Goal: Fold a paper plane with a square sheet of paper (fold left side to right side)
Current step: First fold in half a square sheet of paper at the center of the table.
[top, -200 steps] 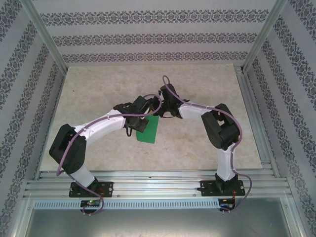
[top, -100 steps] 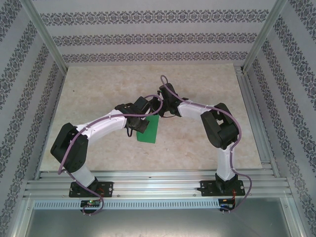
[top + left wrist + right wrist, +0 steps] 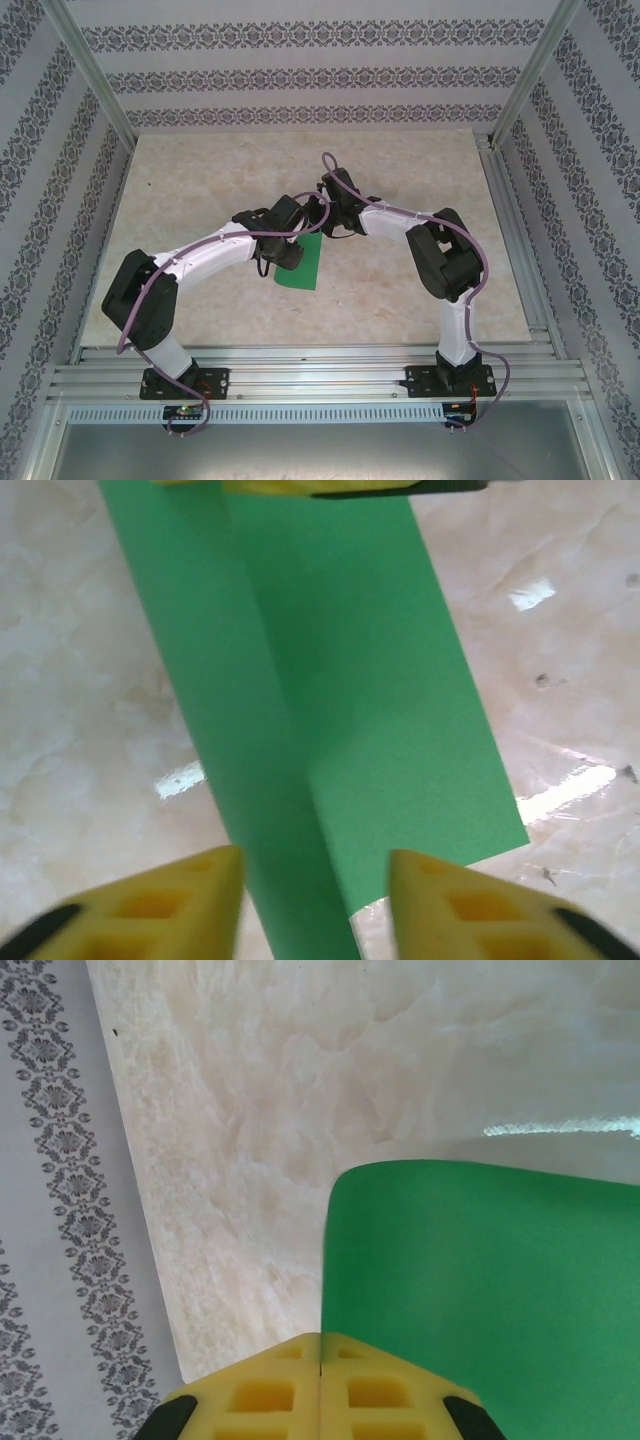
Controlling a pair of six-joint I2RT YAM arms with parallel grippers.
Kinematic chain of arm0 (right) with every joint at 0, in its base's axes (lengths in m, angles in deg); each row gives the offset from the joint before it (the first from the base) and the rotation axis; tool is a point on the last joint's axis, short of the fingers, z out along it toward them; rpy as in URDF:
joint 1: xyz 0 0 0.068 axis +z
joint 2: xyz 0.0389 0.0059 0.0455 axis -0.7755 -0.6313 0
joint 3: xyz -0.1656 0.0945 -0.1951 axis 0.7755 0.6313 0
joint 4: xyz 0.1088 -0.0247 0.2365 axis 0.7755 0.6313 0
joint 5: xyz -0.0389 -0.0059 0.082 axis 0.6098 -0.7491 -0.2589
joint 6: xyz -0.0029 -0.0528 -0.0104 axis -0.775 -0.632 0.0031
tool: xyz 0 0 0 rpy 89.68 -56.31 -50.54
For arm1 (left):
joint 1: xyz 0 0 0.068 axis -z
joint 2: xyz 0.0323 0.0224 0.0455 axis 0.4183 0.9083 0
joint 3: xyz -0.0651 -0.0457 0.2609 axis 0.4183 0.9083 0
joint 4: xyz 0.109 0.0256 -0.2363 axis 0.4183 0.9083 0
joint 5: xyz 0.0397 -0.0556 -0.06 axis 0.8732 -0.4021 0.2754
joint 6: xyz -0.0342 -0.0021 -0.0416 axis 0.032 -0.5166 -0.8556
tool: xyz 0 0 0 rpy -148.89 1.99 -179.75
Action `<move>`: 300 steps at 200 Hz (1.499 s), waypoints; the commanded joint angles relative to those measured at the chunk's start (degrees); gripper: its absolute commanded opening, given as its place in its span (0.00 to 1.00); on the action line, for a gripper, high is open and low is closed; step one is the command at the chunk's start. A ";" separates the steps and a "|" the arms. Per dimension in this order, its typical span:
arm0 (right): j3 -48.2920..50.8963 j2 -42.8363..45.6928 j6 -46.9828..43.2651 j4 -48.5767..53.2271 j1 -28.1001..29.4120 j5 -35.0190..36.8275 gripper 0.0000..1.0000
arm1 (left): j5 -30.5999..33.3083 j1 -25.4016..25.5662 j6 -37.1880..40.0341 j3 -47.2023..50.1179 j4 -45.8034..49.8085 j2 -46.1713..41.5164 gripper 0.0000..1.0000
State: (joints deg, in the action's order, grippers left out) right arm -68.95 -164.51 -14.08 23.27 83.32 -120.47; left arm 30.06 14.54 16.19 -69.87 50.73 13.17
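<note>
Where folded, the green sheet shows one crease.

Bright-green paper, beige marbled table, floral-striped walls

**Paper Half Out of Sight**

From above, the left arm covers the left side of the paper. The left wrist view cuts the paper at top and bottom, and the left gripper at the lower edge. In the right wrist view the paper runs off right and bottom, its edge vanishing between the pressed-together fingers of the right gripper.
</note>
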 commanded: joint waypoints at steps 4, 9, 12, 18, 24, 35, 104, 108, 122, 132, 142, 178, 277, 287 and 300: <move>-2.24 -1.00 -7.09 1.61 -1.03 -1.87 0.00 | -4.67 0.65 -0.49 0.81 -3.27 -7.43 0.63; -2.34 -1.09 -8.35 1.74 -1.30 -2.11 0.00 | -5.36 0.20 -0.85 1.15 -3.64 -8.80 0.66; -2.37 -1.08 -9.02 1.97 -1.46 -2.10 0.00 | -5.85 -0.11 -1.04 1.49 -3.87 -9.68 0.67; -2.33 -1.00 -10.45 1.96 -1.85 -2.34 0.00 | -6.89 -0.85 -1.71 2.23 -4.58 -11.42 0.70; -2.29 -1.08 -11.68 1.89 -2.15 -2.52 0.00 | -8.26 -1.84 -2.46 3.10 -5.32 -12.98 0.73; -2.20 -1.24 -13.75 1.83 -2.89 -2.82 0.00 | -11.48 -4.08 -4.57 4.94 -7.19 -15.36 0.75; -0.14 -3.97 -17.40 0.01 -5.49 -4.68 0.00 | -15.41 -10.97 -11.72 10.02 -10.55 -8.45 0.58; -0.03 -4.10 -17.34 -0.03 -5.49 -4.68 0.00 | -15.84 -11.01 -11.78 9.99 -11.04 -7.87 0.57; 0.64 -4.17 -16.95 -0.36 -5.33 -3.99 0.00 | -16.50 -11.03 -11.93 9.85 -12.43 -5.97 0.56; 1.32 -4.06 -16.78 -0.87 -5.27 -3.16 0.00 | -16.26 -10.99 -11.72 9.38 -12.56 -4.76 0.54; 2.05 -4.00 -16.03 -1.67 -5.18 -2.64 0.00 | -15.35 -10.97 -11.59 8.84 -12.39 -3.97 0.53; 3.62 -4.02 -14.65 -3.69 -4.27 -1.34 0.00 | -14.84 -10.97 -11.18 7.38 -12.28 -2.61 0.47; 5.53 -4.25 -13.81 -4.32 -3.99 -0.28 0.00 | -20.26 -10.29 -9.30 3.13 -11.70 0.42 0.28; 5.54 -4.02 -13.86 -4.15 -4.00 -0.12 0.00 | -20.39 -9.84 -8.93 2.34 -11.39 1.60 0.28; 5.38 -3.86 -14.20 -3.71 -3.99 0.05 0.00 | -20.17 -9.39 -8.68 1.62 -11.02 3.23 0.27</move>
State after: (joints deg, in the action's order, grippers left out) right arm -63.99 -168.25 -27.90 20.56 78.88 -121.39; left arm 11.33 3.98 5.70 -65.72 40.33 13.39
